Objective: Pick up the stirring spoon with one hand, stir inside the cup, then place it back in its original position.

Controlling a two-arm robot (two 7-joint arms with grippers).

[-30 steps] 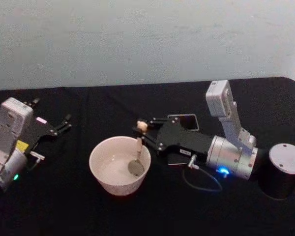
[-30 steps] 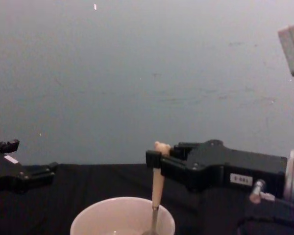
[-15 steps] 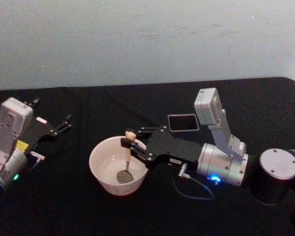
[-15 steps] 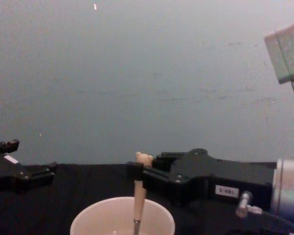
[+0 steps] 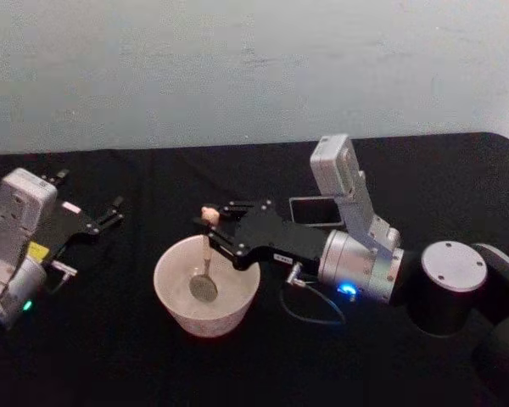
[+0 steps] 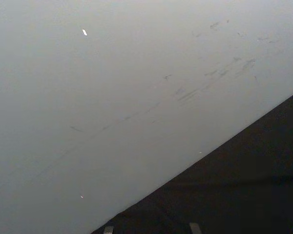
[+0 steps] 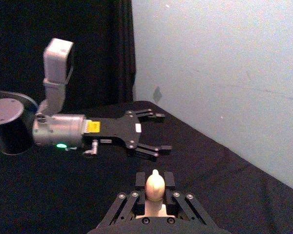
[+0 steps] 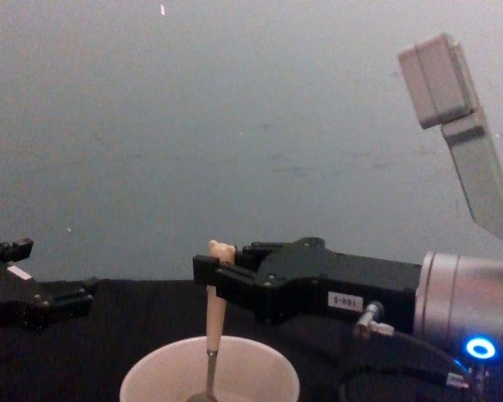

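The right gripper (image 5: 210, 227) reaches in from the right over the black cloth-covered table (image 5: 153, 365), its black fingers pinched tight on the pale peach handle of the slim stirring spoon (image 5: 204, 284), just under the tiny bear head. The spoon hangs close to upright, with its thin metal neck and shiny round steel bowl down inside the wide, round, cream-white cup (image 5: 205, 324), around the middle of it; I can't tell whether the bowl touches the bottom. From the chest view the handle rises straight out of the cup's rim into the gripper. Behind the right arm, off to the right of the cup, stands the dark grey square holder box (image 5: 305, 212), partly hidden by the arm. The left gripper (image 5: 89, 197) rests far off at the table's left side, fingers spread wide and holding nothing.
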